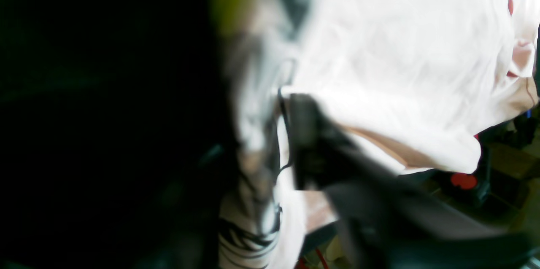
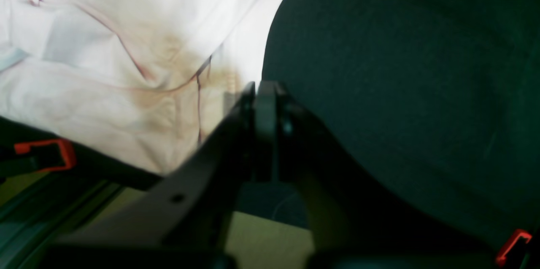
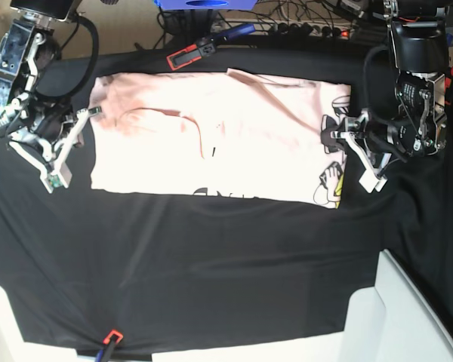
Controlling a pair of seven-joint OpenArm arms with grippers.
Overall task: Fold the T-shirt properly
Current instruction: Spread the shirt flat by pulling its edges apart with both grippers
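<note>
- Pink cotton fills the middle of my base view: the T-shirt [image 3: 219, 136] lies flat on the table [image 3: 211, 256] as a long band running side to side, already folded over along its length, with a strip of black lettering showing at its near edge and yellow-and-black cartoon print at the end nearest my left arm.
- My left tool [image 3: 346, 143] sits at that printed end, touching or just over the cloth; its wrist view is badly blurred, but the jaws look parted and I see no fabric pinched between them, so I judge it is letting the edge go.
- My right tool [image 2: 263, 92] is at the opposite short end, just off the fabric edge over the black cloth; its jaws stand almost together with nothing between them.
- Both arms flank the band, which I read as fitting the ends being laid down with a crosswise fold to come.
- Black table cloth [image 3: 174, 286] covers the table, held by an orange clamp [image 3: 183, 56] at the far edge and another at the near edge.
- Cables and gear crowd the room behind the far edge.
</note>
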